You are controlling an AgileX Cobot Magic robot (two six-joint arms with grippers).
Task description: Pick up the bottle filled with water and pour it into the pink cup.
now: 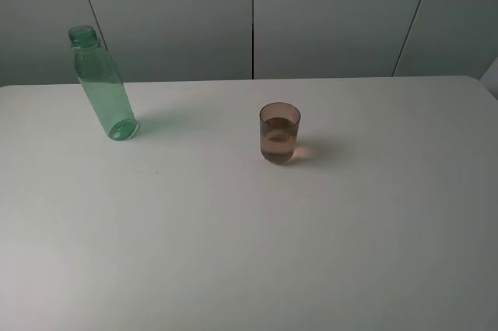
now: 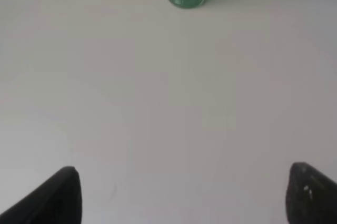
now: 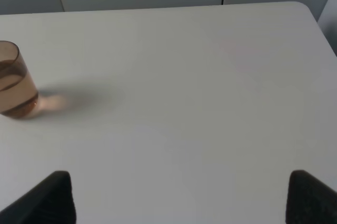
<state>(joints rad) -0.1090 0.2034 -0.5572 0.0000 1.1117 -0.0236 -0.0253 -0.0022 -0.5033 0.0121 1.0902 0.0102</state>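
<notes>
Overhead, the unlabelled green bottle (image 1: pixel 101 86) stood far left on the white table (image 1: pixel 249 253), the pink cup (image 1: pixel 279 133) mid-table holding liquid; the left gripper (image 2: pixel 181 195) hung spread before the bottle's base, and the right gripper (image 3: pixel 179 197) gaped, empty, near the cup.

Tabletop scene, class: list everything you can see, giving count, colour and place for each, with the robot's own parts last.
bottle: one, clear green, no cap, standing at the table's far left.
cup: one, brownish-pink, standing near the table's middle, right of the bottle and apart from it; liquid shows inside.
table: one, white, filling most of the view.
wall panels: grey, behind the table.
left hand: one, black fingertips spread wide, open, holding nothing, bottle well ahead.
right hand: one, black fingertips spread wide, open, holding nothing.
</notes>
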